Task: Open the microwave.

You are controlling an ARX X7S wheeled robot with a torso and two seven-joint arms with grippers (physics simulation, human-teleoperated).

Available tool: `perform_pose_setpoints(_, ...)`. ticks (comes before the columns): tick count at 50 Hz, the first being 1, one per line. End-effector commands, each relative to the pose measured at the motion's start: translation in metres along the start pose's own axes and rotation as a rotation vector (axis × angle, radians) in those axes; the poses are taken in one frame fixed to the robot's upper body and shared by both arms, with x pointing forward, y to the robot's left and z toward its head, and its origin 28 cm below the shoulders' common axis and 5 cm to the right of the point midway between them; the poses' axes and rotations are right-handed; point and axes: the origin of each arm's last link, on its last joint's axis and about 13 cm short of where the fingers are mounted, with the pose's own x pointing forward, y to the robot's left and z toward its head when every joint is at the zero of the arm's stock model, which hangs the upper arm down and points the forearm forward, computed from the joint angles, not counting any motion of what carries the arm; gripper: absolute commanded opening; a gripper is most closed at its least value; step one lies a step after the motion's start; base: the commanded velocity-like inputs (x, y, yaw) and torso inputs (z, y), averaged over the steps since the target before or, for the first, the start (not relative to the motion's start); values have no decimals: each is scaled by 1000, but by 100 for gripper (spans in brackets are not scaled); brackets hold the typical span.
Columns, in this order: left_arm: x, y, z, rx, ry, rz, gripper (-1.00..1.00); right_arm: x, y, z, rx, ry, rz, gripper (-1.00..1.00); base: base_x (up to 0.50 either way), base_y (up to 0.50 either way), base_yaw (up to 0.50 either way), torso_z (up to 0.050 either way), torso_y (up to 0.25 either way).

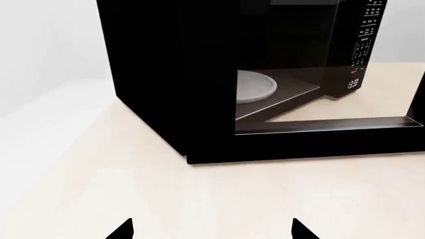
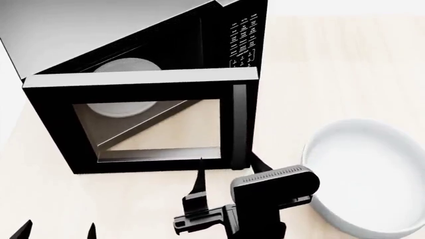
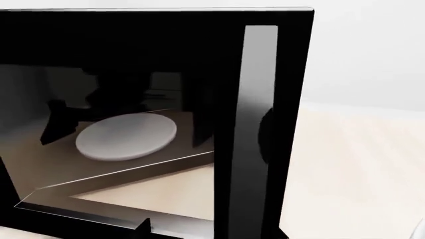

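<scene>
Microwave (image 2: pixel 133 59): big black box, flat grey matte top, sharp corners, stands on the pale wood-grain desk (image 2: pixel 332 59) at the far left of the head view. Door (image 2: pixel 143 122) hinged on the left and swung out toward the robot, partly open; black glossy frame, see-through glass pane, grey vertical handle strip (image 2: pixel 239 124) along its free edge. Round white turntable (image 2: pixel 123 67) lies flat in the dark cavity, seen through the glass too. Keypad (image 2: pixel 242 40) with white markings on the right front; the markings also show in the left wrist view. Long axis runs roughly left-right, skewed; front faces the robot, turned a bit to its right.

Bowl (image 2: pixel 371 174): white, smooth, round, shallow, on the desk right of the door, near it.

Right hand (image 2: pixel 222 172): black fingers spread apart, one (image 2: pixel 199 181) pointing up at the door's lower right corner, close to the handle edge; contact not clear. Empty.

Left hand (image 1: pixel 212 230): only two black tips (image 1: pixel 123 231) show, apart, nothing between, over bare desk short of the microwave's side.
</scene>
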Motion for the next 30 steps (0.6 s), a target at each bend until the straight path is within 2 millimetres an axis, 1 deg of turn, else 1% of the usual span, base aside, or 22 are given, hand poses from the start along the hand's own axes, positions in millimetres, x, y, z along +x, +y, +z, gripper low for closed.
perform_pose_setpoints(1,0,0,1,-1,-3,2,100,-3,5,-1,6,-2,29,100,0,0,0,0,0)
perform_pose_setpoints(11,0,0,1,-2,-2,2,100,-3,-4,1,-1,-18,-3,100,0,0,0,0,0)
perform_pose_setpoints(20,0,0,0,-1,0,0,100,-11,-11,3,6,-28,-21,100,0,0,0,0,0)
perform_pose_setpoints(25,-1,0,1,-1,-2,0,100,-19,-10,7,18,-39,-19,100,0,0,0,0,0)
perform_pose_setpoints(28,0,0,1,1,-2,-2,100,-29,-6,14,22,-53,2,100,0,0,0,0,0)
perform_pose_setpoints(30,0,0,1,0,-1,0,100,-32,-4,17,19,-59,5,100,0,0,0,0,0)
